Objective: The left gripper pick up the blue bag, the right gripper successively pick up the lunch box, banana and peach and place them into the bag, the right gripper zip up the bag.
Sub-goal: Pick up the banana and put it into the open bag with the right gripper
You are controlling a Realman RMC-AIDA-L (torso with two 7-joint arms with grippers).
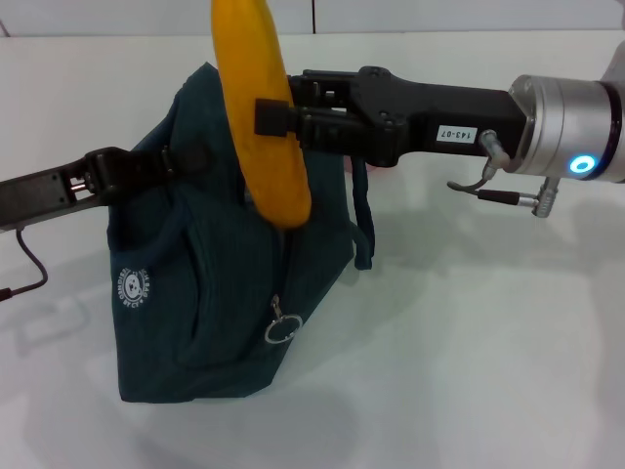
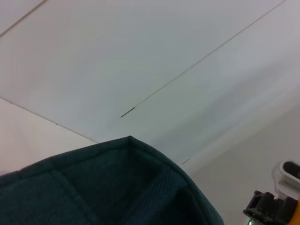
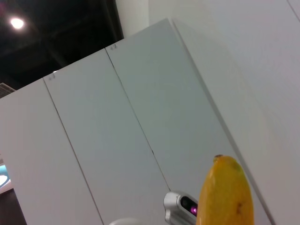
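While the white table (image 1: pixel 488 371) stretches out bare-looking around it, the blue bag (image 1: pixel 225 283) stands upright, its upper left edge pinched in the left hand (image 1: pixel 132 168). Above the bag's open top, the right hand (image 1: pixel 283 119) clasps the banana (image 1: pixel 262 107), held nearly vertical, its lower tip at the opening.

Dark teal bag (image 1: pixel 225 293) with white round logo (image 1: pixel 134 288); yellow-orange banana (image 1: pixel 259 107).

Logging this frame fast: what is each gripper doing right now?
Left gripper: closed on the blue bag's edge, holding it up.
Right gripper: closed on the banana, above the bag.
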